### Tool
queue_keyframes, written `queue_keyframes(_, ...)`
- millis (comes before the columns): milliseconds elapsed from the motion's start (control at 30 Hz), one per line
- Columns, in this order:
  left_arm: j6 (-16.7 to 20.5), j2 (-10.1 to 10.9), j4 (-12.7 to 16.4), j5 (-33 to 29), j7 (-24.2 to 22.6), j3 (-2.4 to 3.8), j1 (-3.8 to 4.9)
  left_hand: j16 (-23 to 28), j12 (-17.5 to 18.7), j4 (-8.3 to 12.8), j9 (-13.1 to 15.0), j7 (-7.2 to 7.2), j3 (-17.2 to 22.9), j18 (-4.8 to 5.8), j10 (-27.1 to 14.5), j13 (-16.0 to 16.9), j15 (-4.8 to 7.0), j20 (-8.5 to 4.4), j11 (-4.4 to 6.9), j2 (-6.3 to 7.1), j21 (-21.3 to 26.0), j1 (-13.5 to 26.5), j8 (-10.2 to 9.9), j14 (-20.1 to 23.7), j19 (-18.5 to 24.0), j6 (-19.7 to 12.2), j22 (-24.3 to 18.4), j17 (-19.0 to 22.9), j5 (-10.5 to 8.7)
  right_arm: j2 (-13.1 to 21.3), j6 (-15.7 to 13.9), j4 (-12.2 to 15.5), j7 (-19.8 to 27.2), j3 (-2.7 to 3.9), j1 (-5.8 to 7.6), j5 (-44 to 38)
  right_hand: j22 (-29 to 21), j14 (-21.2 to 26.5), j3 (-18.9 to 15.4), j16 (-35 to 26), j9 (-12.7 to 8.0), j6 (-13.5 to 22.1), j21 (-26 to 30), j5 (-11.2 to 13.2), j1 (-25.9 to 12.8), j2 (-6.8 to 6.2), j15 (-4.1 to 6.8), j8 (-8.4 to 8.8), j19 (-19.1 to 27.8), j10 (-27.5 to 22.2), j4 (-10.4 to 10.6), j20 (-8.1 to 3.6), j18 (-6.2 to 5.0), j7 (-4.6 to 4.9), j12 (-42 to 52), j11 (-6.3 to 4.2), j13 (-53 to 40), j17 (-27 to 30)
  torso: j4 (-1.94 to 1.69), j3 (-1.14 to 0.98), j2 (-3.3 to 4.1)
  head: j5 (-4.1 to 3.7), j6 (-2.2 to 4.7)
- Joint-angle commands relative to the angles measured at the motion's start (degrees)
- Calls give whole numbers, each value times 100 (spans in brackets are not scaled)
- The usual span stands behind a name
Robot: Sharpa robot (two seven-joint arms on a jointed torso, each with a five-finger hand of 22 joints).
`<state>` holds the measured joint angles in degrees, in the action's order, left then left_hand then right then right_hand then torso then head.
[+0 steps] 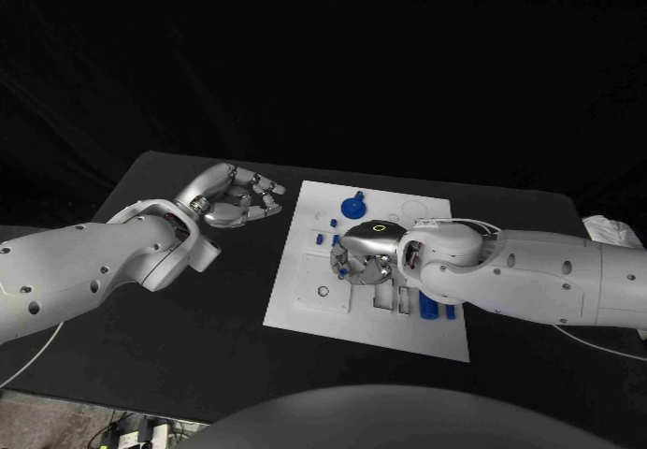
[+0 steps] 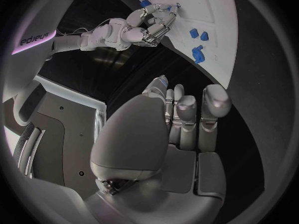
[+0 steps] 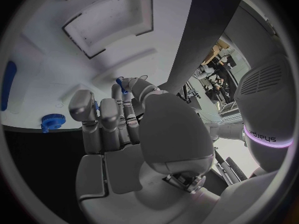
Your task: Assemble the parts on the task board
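Two hands are mine, and going from left to right, my left hand (image 1: 237,196) hangs over the black worktop (image 1: 176,327) just off the left edge of the task board (image 1: 304,309), fingers curled loosely inward around nothing, touching no part. The task board lies in the middle of the worktop, and I judge the assembly only partly done: a round blue gear-like part (image 1: 354,204) sits near its far edge, a long blue part (image 1: 429,307) lies toward its right side, small blue parts (image 1: 336,239) stand by my right hand, and in the right wrist view a rectangular recess (image 3: 109,20) in the board is bare, so several places seem yet to be filled. I cannot tell which of the parts are already seated for good. My right hand (image 1: 366,254) is over the middle of the board, fingers drawn together with their tips above its surface; in the right wrist view a small blue part (image 3: 122,84) shows between the fingertips, so I take it that I am pinching it and holding it above the board.
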<state>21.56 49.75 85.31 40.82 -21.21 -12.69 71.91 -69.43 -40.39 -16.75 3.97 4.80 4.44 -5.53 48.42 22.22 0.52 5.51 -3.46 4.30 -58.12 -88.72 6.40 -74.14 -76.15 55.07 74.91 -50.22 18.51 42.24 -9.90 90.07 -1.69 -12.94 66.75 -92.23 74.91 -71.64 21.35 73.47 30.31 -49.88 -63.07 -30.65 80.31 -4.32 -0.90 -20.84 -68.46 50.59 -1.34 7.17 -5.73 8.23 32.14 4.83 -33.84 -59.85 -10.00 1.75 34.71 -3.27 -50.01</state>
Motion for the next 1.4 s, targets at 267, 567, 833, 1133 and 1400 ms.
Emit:
queue_keyframes(267,-100,-27,-2,-34,25,3,0,39,25,-1,-5,35,25,-67,-37,-8,-1,14,5,8,34,41,-33,55,42,-19,634,8,-27,-35,-144,-56,85,0,-74,-47,648,17,3,-12,1,-31,32,33,20,28,-21,20,30,22,-50,14,-80,26,-35,5,10,16,-4,-1,-6,3,1)
queue_keyframes(567,-115,-35,-22,-34,49,2,-4,39,25,-1,-5,36,25,-67,-38,-8,-1,14,5,7,34,41,-32,55,42,-18,634,9,-27,-45,-166,-46,109,0,-92,72,647,22,8,-14,5,-67,33,42,31,42,-17,25,32,64,-67,13,-82,25,-24,-2,11,27,-1,0,-6,22,1)
queue_keyframes(833,-133,-51,-38,-34,71,1,-11,46,25,-2,-4,44,27,-69,-40,-9,-3,16,3,4,54,43,-31,61,51,-15,629,19,-28,-39,-203,-12,135,0,-103,161,652,9,-3,-3,25,-132,14,43,27,46,-11,14,17,109,-83,11,-80,19,-16,-10,16,20,2,4,-9,36,1)
queue_keyframes(1133,-170,-58,-44,-34,105,-1,-15,50,26,-3,-4,48,27,-73,-44,-10,-6,17,0,5,76,47,-32,66,61,-15,623,25,-31,-27,-170,-30,116,0,-113,203,649,11,-7,-5,32,-147,23,43,25,48,-9,11,24,121,-86,9,-82,18,-14,-13,18,29,2,2,-8,43,1)
queue_keyframes(1400,-196,-63,-48,-33,135,-2,-19,67,24,-7,-5,54,24,-76,-49,-12,-13,22,-8,1,103,67,-35,81,73,-20,617,53,-38,-14,-166,-34,102,-1,-120,240,646,14,-8,-8,44,-169,30,36,20,61,-6,7,29,142,-88,8,-85,17,-18,-15,26,41,0,2,-6,42,1)
